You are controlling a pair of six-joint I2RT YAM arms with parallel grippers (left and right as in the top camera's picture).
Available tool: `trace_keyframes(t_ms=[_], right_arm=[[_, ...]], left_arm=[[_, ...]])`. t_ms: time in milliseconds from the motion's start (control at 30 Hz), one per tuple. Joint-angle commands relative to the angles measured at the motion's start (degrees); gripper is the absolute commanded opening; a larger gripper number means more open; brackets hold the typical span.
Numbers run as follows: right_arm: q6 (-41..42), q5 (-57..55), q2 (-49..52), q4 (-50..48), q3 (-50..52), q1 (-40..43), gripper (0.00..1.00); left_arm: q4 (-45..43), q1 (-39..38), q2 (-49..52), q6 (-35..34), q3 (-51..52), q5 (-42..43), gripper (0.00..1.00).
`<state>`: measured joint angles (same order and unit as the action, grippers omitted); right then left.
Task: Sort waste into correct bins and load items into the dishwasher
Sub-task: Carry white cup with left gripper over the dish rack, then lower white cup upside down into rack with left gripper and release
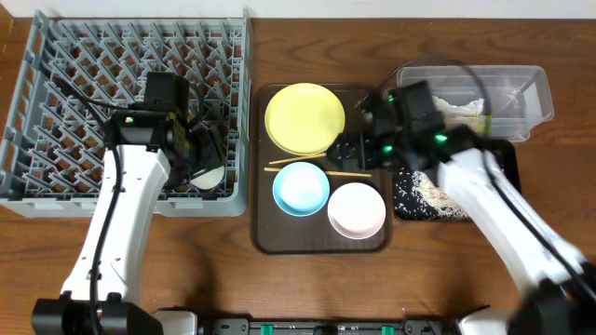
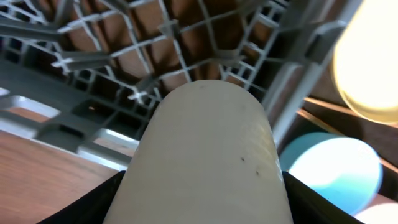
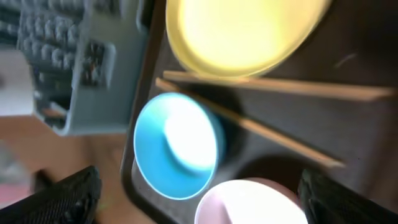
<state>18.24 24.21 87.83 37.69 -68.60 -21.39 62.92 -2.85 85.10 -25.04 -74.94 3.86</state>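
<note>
My left gripper (image 1: 207, 160) is shut on the small white cup (image 1: 209, 177) over the front right corner of the grey dish rack (image 1: 56, 84). The cup (image 2: 205, 155) fills the left wrist view between the jaws (image 2: 202, 208). My right gripper (image 1: 352, 154) is open and empty above the brown tray, between the yellow-green plate (image 1: 304, 117) and the bowls. In the right wrist view its jaws (image 3: 208, 196) span the light blue bowl (image 3: 177, 146) and the white bowl (image 3: 249, 202), below the plate (image 3: 242, 31).
The brown serving tray (image 1: 265, 233) holds the plate, blue bowl (image 1: 301, 187), white bowl (image 1: 357, 209) and two chopsticks (image 1: 298, 166). A clear tub (image 1: 521, 93) with whitish waste stands at the back right. The black tray (image 1: 503, 158) holds rice grains (image 1: 428, 191).
</note>
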Motion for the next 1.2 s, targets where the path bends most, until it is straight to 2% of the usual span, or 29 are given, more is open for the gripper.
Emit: trace_keyframes(t_ms=[0,233,600,1167], right_arm=[[-4.09,-14.56,-6.97,2.38,-4.81,-0.22,0.99],[-4.17,-22.14,-14.73,5.66,-5.79,-0.22,0.99],[-4.13,-22.49,-15.06,7.52,-5.79,-0.22,0.99],[-4.15,-22.47,-15.06,8.66,-5.75,-0.22,0.99]], left_arm=[[0.17,-0.09,1.49,0.98,-0.2,-4.42,0.35],[0.02,-0.31,5.64,0.98,0.35,-4.09,0.36],[-1.7,-2.67,9.51,1.01,0.57,-4.11,0.37],[1.09,-3.72,4.57,1.03,-2.29,-0.59,0.34]])
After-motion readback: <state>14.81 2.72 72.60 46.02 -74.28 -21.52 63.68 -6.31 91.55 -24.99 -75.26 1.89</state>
